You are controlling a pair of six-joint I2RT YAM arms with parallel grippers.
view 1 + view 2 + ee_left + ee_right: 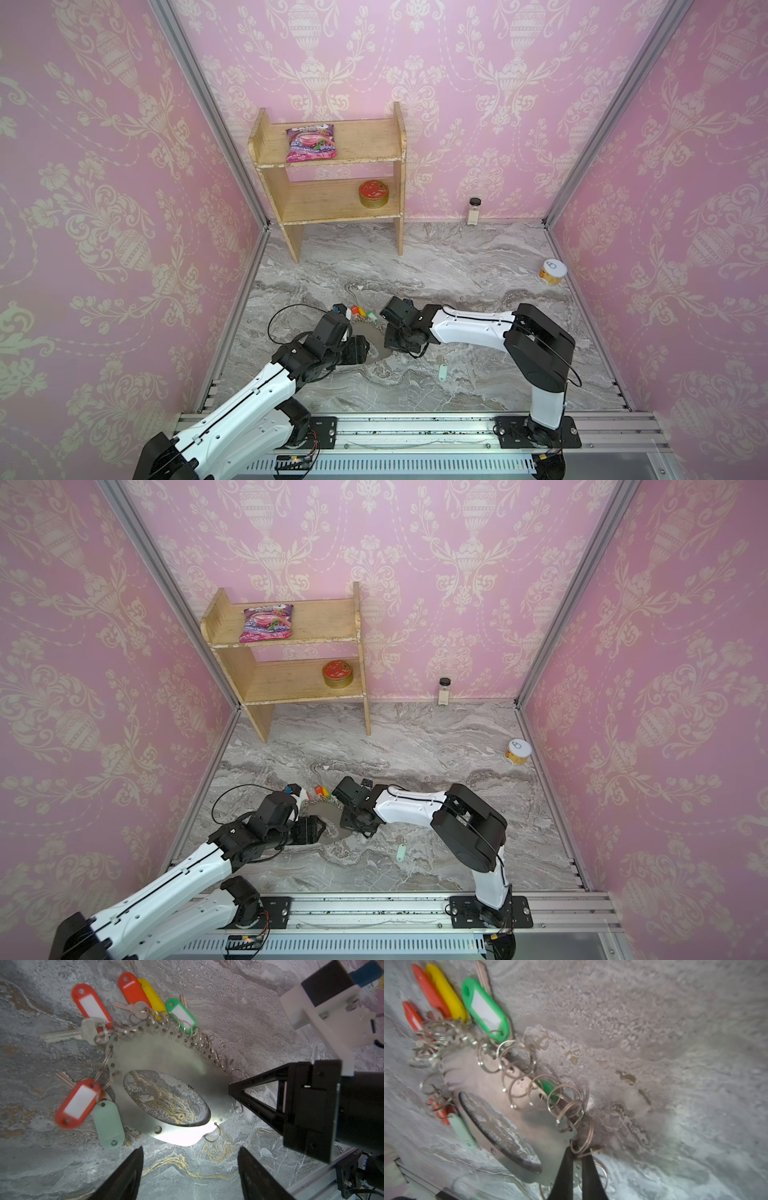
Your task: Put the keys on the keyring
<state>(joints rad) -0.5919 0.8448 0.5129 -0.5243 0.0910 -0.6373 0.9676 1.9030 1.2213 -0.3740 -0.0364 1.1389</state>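
Note:
The keyring (166, 1053), a flat grey metal hoop, lies on the marble table with small silver loops and red, yellow and green tags along its rim; it also shows as the keyring (483, 1076) and the keyring (328, 812). The keys (442, 372) with their mint-green tag lie loose on the table, to the right of the hoop and nearer the front; both top views show the keys (400, 851). My right gripper (579, 1152) is shut on the hoop's rim among the loops. My left gripper (190, 1150) stands open just short of the hoop's near edge, holding nothing.
A wooden shelf (328, 178) at the back holds a pink bag (311, 143) and a red tin (373, 193). A small jar (474, 210) stands by the back wall, a can (553, 271) near the right wall. Pink walls enclose three sides.

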